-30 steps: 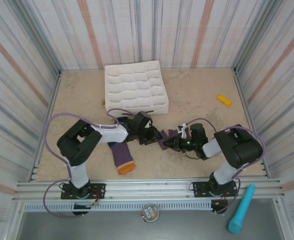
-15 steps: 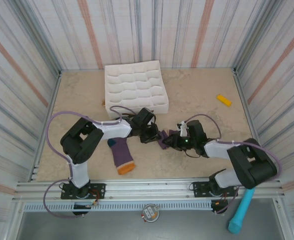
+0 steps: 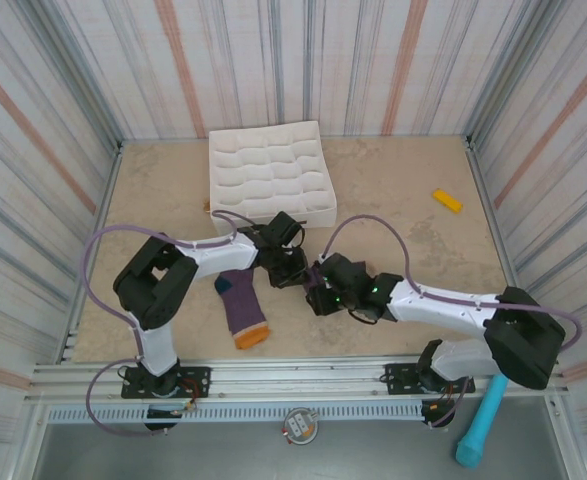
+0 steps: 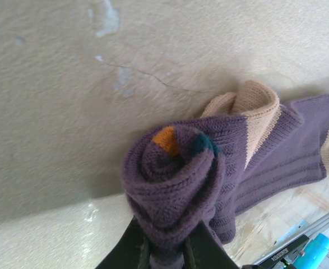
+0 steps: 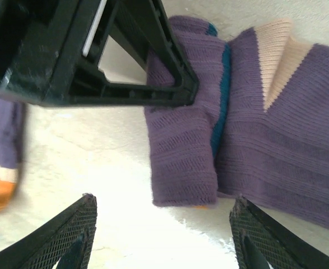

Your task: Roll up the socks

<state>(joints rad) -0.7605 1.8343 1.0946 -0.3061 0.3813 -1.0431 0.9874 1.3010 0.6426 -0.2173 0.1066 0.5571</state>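
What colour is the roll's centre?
Orange beside teal, inside the purple sock roll; clearest in left wrist view.

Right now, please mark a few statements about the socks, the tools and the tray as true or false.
1. The left tool grips the rolled sock. True.
2. The right tool is shut. False: it is open, beside that sock.
3. The second sock lies in the white tray. False: it lies flat on the table, apart from the tray.
4. A yellow block lies on the table's right side. True.
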